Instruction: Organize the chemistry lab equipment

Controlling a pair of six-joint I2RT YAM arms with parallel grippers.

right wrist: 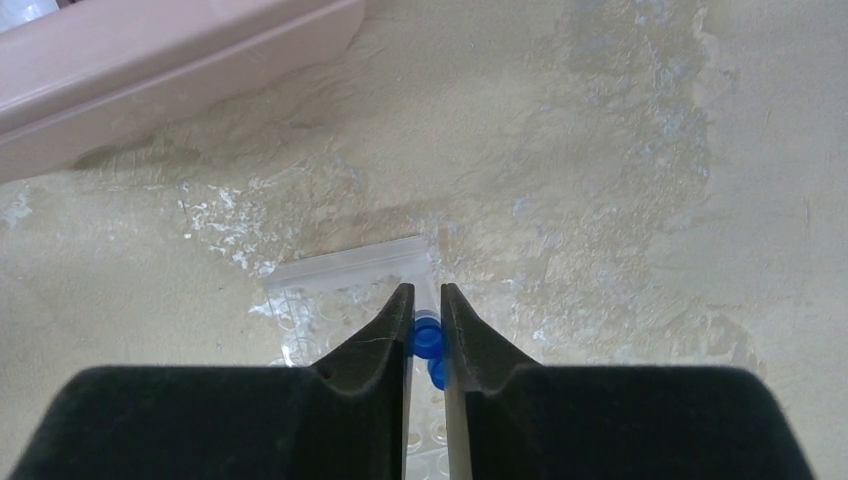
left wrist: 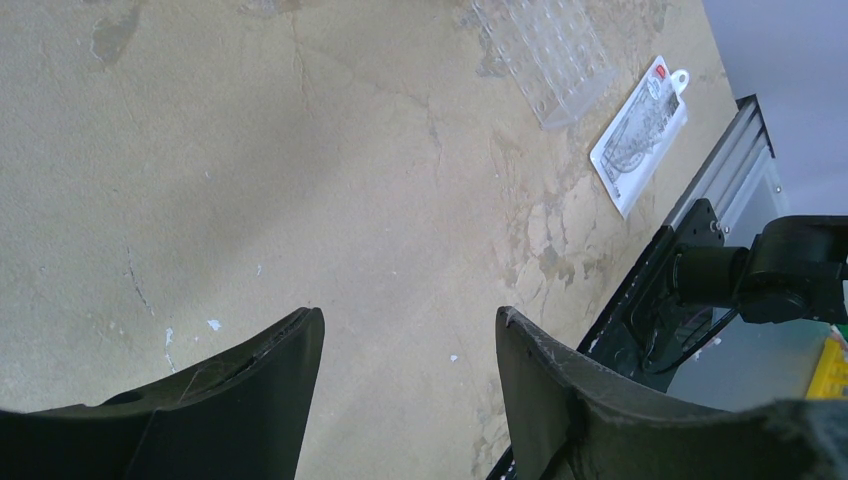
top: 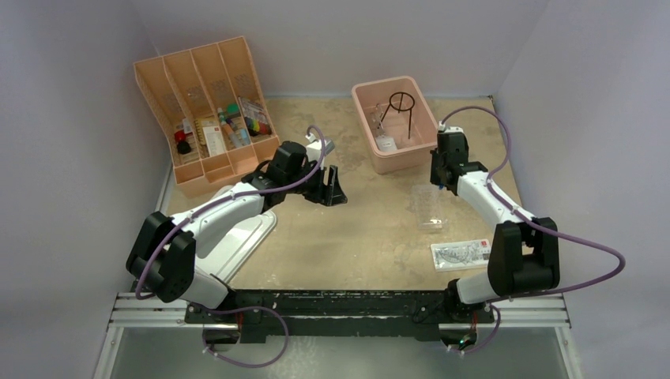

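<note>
My right gripper (right wrist: 427, 292) is shut on a blue-tipped dropper (right wrist: 427, 340), whose blue end shows between the fingers. It hangs just over the clear well rack (right wrist: 300, 300), which lies flat on the table (top: 429, 207). In the top view the right gripper (top: 439, 170) is beside the pink tub (top: 367, 95); the tub holds the black wire ring tripod (top: 401, 106) and a clear glass item. A clear packet (top: 461, 254) lies near the right arm's base. My left gripper (left wrist: 410, 320) is open over bare table with nothing between its fingers, seen mid-table in the top view (top: 330, 189).
The orange divided tray (top: 158, 79) stands at the back left with several small items in its slots. A white flat board (top: 245, 237) lies under the left arm. Grey walls close in the table on three sides. The left wrist view shows the rack (left wrist: 545, 55) and packet (left wrist: 640, 135).
</note>
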